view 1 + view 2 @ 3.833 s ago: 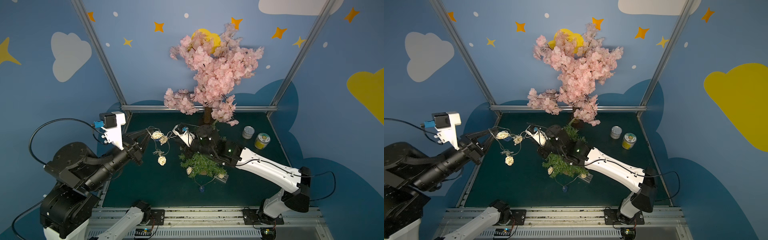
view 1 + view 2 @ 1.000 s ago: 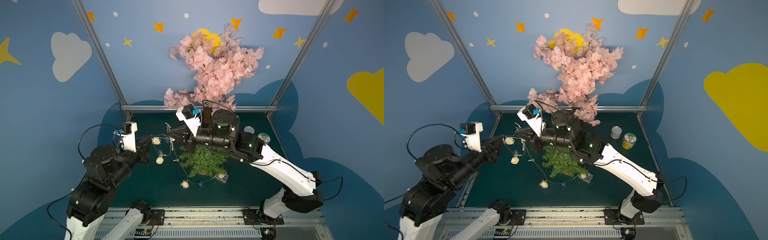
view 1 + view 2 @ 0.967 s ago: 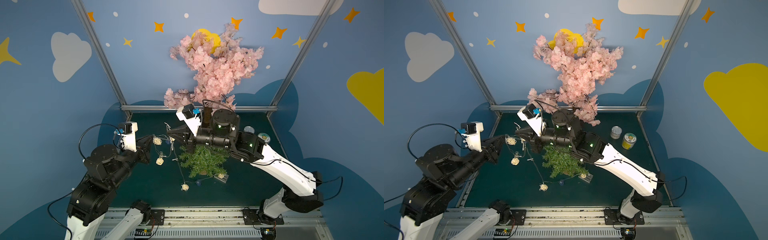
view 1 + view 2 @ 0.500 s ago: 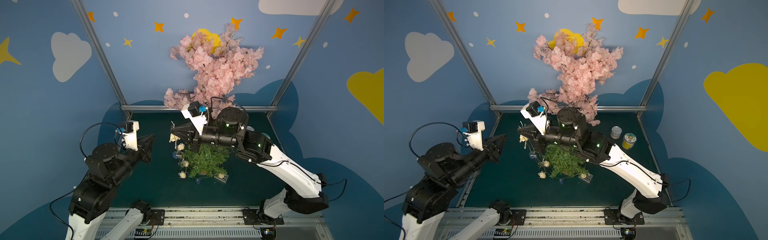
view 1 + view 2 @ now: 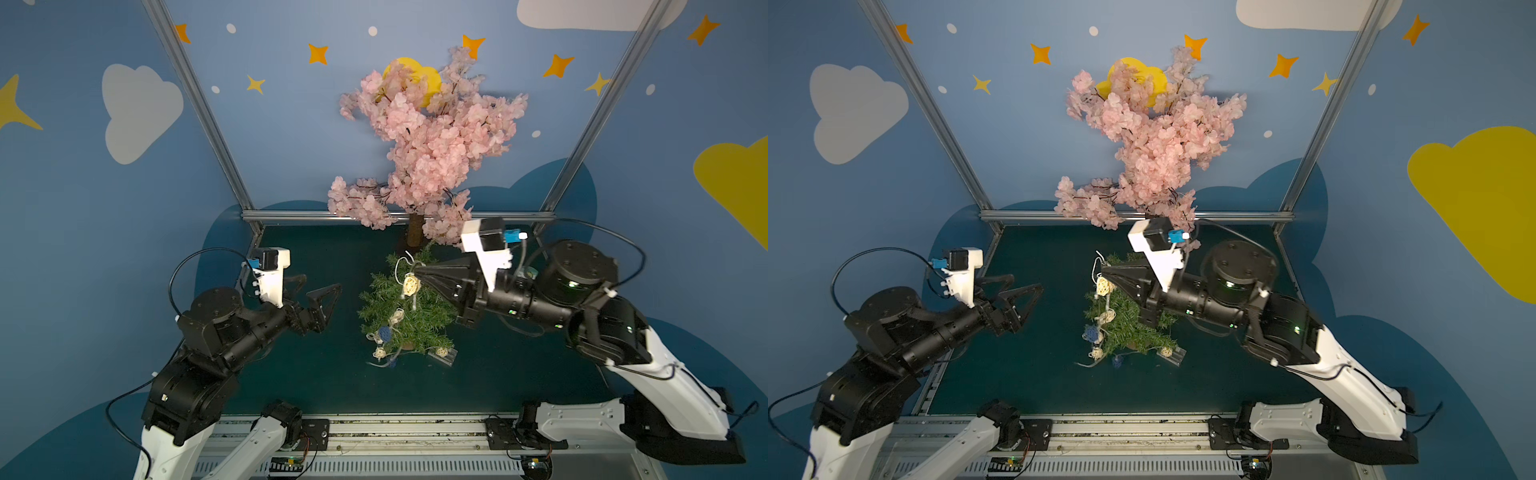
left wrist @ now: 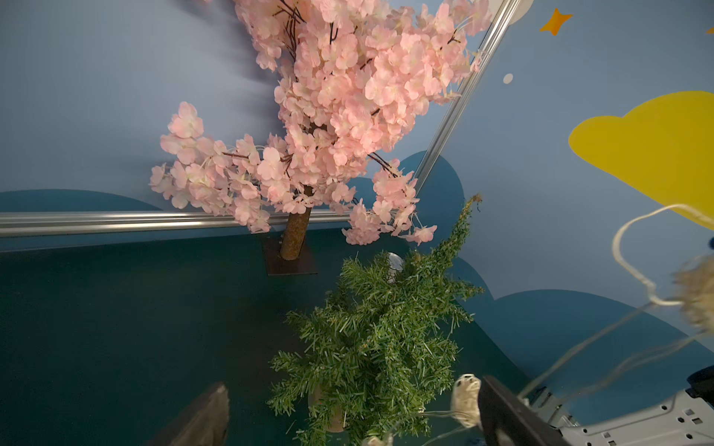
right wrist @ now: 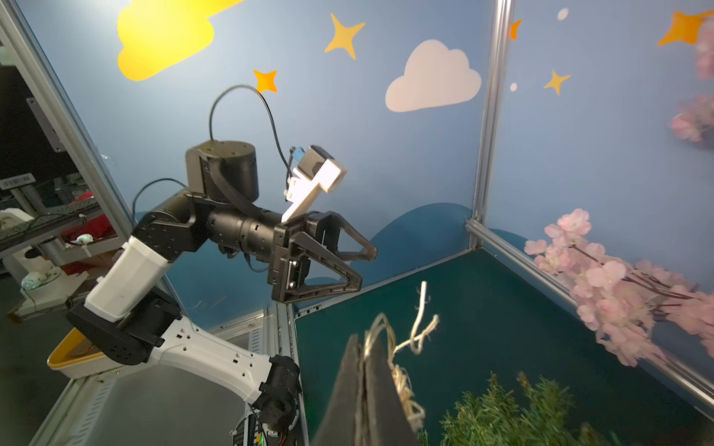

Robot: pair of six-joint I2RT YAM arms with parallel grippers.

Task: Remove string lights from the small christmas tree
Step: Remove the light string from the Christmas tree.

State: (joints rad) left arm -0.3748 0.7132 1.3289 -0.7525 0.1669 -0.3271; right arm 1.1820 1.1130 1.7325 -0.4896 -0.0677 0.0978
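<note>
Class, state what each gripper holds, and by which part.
The right gripper pinches the string lights by the wire near one end; left gripper holds nothing.

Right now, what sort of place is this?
Probably a staged robot test cell: aluminium frame posts, cloud-and-star painted walls, left arm and right arm mounted on a base rail.

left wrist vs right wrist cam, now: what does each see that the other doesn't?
Only left wrist: the pink blossom tree trunk and the small christmas tree down to its base. Only right wrist: the left gripper seen whole, jaws open, holding nothing, and the right gripper shut on the string lights. Both: the string lights, green needles, pink blossoms.
</note>
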